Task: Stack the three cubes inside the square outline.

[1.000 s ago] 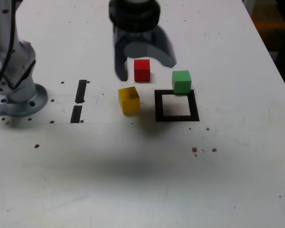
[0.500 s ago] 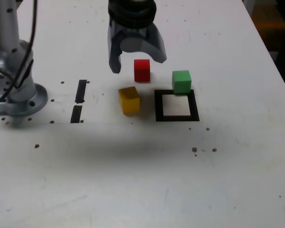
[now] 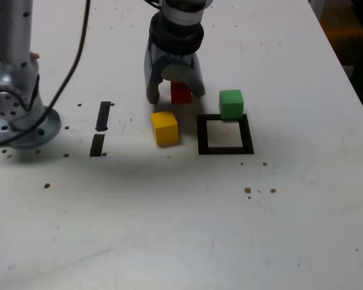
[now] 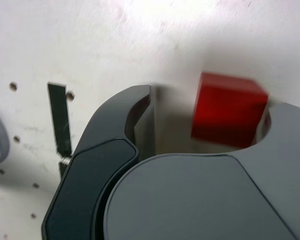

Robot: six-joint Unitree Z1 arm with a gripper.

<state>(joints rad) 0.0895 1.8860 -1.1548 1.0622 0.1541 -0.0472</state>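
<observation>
**Gripper straddling the red cube**

The grey two-fingered gripper (image 3: 176, 95) stands with jaws spread either side of the small solid red cube (image 3: 181, 92), not clamping it. Just nearer the camera sits the yellow cube (image 3: 164, 127); the green cube (image 3: 231, 104) touches the far edge of the black tape square outline (image 3: 202, 134), whose white centre is empty. Two short black tape strips (image 3: 100, 127) lie toward the exterior view's left, by the arm's base (image 3: 21, 121).

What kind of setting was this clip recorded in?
Probably a lab bench or robot test table: a plain white tabletop with the arm's base standing on it, a black tape square outline and short tape strips as markers, and coloured cubes such as the yellow cube.
</observation>
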